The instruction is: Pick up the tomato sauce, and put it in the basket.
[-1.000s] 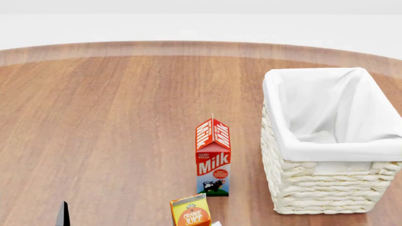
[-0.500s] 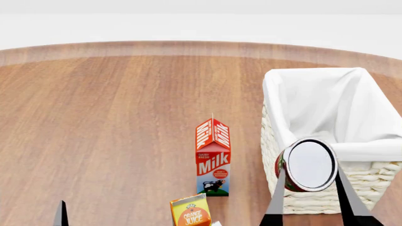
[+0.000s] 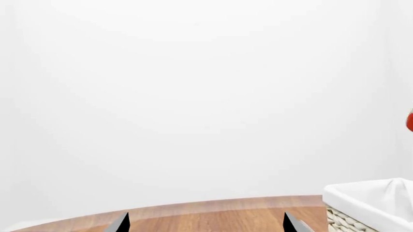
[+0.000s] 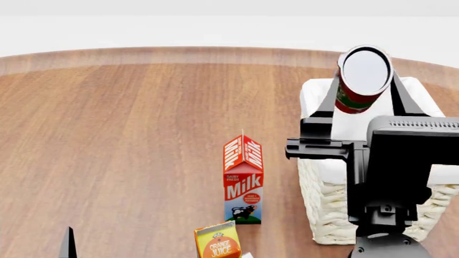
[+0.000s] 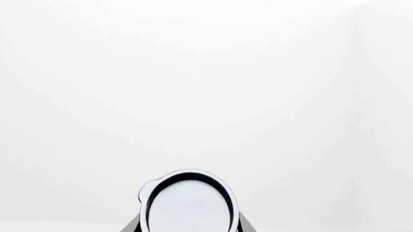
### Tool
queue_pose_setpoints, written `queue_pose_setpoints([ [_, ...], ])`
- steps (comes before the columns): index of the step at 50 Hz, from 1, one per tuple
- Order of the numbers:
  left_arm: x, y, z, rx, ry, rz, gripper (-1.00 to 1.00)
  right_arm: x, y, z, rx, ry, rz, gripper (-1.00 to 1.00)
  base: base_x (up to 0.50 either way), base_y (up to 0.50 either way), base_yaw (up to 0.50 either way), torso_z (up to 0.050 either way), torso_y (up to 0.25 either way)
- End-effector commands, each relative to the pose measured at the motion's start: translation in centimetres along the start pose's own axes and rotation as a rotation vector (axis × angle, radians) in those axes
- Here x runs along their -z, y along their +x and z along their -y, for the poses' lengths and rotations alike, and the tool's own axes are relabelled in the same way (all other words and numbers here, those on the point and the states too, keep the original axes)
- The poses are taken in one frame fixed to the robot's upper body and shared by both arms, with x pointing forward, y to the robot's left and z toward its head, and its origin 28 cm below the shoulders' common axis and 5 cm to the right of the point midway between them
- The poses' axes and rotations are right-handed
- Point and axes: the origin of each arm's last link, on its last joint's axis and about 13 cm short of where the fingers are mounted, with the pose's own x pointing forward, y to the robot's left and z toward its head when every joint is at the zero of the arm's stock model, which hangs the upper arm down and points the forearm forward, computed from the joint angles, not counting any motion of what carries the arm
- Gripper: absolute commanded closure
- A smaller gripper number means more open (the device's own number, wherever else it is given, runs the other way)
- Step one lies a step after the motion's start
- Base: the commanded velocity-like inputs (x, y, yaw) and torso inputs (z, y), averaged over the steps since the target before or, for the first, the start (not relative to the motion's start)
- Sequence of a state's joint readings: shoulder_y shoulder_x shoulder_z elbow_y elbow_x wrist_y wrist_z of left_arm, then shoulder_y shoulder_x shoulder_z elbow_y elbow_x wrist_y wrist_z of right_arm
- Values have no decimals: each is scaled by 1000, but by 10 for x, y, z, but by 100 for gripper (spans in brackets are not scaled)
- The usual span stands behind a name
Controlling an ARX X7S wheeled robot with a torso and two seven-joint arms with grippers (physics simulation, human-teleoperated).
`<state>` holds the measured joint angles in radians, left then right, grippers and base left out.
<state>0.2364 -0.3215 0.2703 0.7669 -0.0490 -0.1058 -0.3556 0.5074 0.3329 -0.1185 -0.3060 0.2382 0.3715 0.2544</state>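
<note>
Standing near the table's front edge are one milk carton (image 4: 243,180) and one orange juice carton (image 4: 217,240). To the right, one tomato sauce (image 4: 362,78) can hangs over the basket (image 4: 326,201), long axis tilted, silvery top facing the camera. The right gripper (image 4: 364,88) clamps its sides; the left gripper (image 3: 205,223) fingers stand wide apart, holding nothing.

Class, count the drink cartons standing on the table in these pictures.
2: the milk carton left of the basket, and the juice carton nearer the robot, cut off by the edge. Others may be hidden.
</note>
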Motion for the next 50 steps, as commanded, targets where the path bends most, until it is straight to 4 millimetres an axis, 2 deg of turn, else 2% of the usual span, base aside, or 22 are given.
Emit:
queue_pose_setpoints([
  [1,0,1,0,-1,-1,-1,-100,10,56,5,46,-38,-70,100,0,0,0,0,0],
  [10,0,0,-1,-3,-1,-1,-100,23,77,0,82,-100,-160,100,0,0,0,0,0],
  [16,0,0,-1,-5,-2,-1,-100,38,99,1,86,-107,-221,100,0,0,0,0,2],
  [27,0,1,-2,-8,-4,-2,-100,64,122,1,126,-137,-300,100,0,0,0,0,0],
  [35,1,1,-2,-7,-6,-6,-100,76,116,10,152,-198,-378,100,0,0,0,0,0],
  [42,2,1,-2,-5,-7,-7,-100,91,102,17,190,-201,-479,100,0,0,0,0,0],
  [50,2,1,-1,-2,-8,-9,-100,97,97,21,196,-188,-544,100,0,0,0,0,1],
])
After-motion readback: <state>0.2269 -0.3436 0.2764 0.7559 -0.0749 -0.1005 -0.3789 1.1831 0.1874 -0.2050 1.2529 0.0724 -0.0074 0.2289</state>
